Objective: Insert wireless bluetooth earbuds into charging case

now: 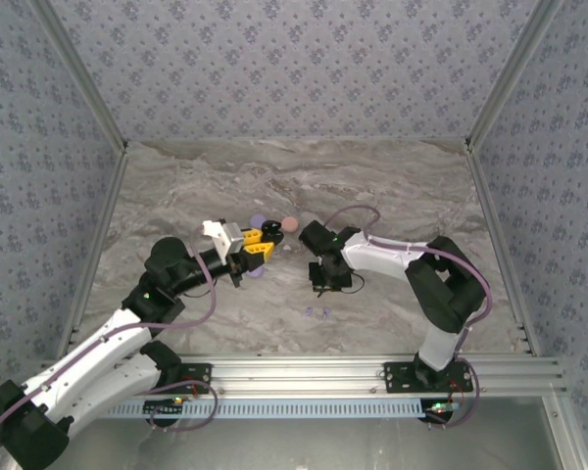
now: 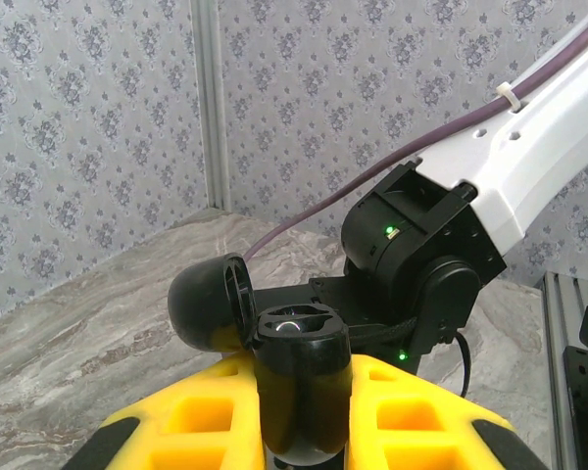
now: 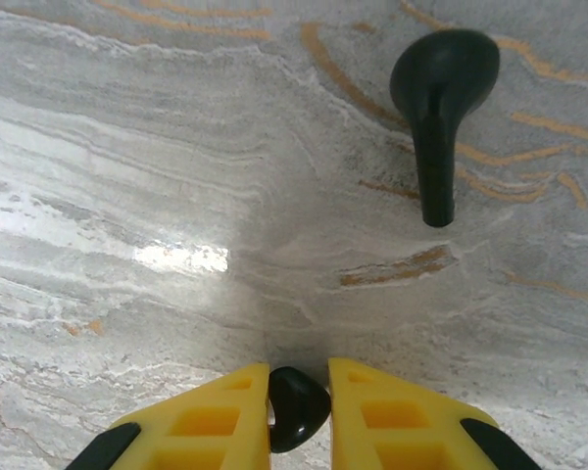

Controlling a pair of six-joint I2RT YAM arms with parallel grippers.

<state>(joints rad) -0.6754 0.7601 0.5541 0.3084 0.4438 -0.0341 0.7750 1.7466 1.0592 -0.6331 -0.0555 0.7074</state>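
Left gripper [image 2: 302,397] is clamping open round black case [image 2: 296,367]; right gripper [image 3: 299,392] is pinching small black earbud [image 3: 296,411]; stemmed black earbud [image 3: 439,108] lying ahead.

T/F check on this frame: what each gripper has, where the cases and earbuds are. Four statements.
1. The left gripper holds a black case with its lid open. True.
2. The right gripper is empty. False: it is shut on a black earbud.
3. A second black earbud lies loose on the table. True.
4. The pink case sits in the left gripper. False: it rests on the table beyond it.
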